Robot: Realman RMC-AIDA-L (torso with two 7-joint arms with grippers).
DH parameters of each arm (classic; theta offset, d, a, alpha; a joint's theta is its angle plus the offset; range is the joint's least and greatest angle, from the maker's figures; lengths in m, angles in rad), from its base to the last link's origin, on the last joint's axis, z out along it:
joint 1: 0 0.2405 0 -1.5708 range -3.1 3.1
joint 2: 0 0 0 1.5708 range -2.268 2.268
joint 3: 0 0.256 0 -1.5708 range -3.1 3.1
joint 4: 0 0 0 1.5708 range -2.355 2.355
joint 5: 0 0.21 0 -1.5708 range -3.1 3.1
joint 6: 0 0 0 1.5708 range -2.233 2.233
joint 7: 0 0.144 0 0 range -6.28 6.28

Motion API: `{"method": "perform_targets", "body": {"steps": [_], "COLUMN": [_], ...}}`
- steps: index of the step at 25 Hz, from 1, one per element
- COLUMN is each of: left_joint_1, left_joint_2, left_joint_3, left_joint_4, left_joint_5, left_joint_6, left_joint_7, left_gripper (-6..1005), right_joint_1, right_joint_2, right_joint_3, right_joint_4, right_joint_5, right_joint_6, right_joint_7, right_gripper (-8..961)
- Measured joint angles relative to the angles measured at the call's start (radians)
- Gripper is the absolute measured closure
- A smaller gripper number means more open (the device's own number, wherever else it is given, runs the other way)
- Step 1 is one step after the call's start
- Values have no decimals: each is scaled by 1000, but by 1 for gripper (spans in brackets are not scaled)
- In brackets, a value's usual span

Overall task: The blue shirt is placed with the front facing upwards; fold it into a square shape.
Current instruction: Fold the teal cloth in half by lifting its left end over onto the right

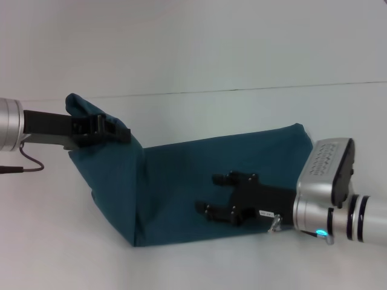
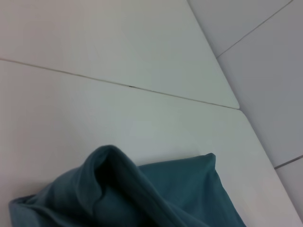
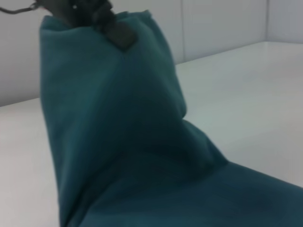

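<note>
Blue shirt [image 1: 181,181] — a large dark teal-blue cotton garment — is spread on the white table [image 1: 199,48], already narrowed into a long band whose long axis runs across the head view from the robot's left to its right. The left end of the band is lifted clear of the table; the right end lies flat.

The left gripper [image 1: 112,130], a black two-finger unit, is clenched on the raised left end of the fabric, so that the cloth hangs from it in a steep drape down to the table. In the right wrist view the same gripper [image 3: 94,16] is seen at the top of this raised fold, gripping it.

The right gripper [image 1: 217,196] is positioned over the flat right half of the band, its fingers spread and pointing toward the robot's left — nothing is held in it.

The coming fold is judged to depend on one relation: the raised end lies to the left of the flat part, so it must be carried rightward along the long axis. The left gripper is the nearer one.

No print, label or legible writing is visible on the cloth.
</note>
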Motion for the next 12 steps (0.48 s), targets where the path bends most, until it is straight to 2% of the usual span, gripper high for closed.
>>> {"method": "perform_targets", "body": {"steps": [12], "left_joint_1": [6], "left_joint_2": [-1], "left_joint_3": [13], "left_joint_4": [-26], "left_joint_5": [-64], "left_joint_6": [37], "left_joint_7": [-1], "left_gripper": [954], "right_joint_1": [16], "right_joint_2": [4], "right_joint_3": [-16], "right_joint_4": [14], "right_joint_5": [4], "right_joint_6": [7], "right_joint_7": [-11], "right_gripper": [190]}}
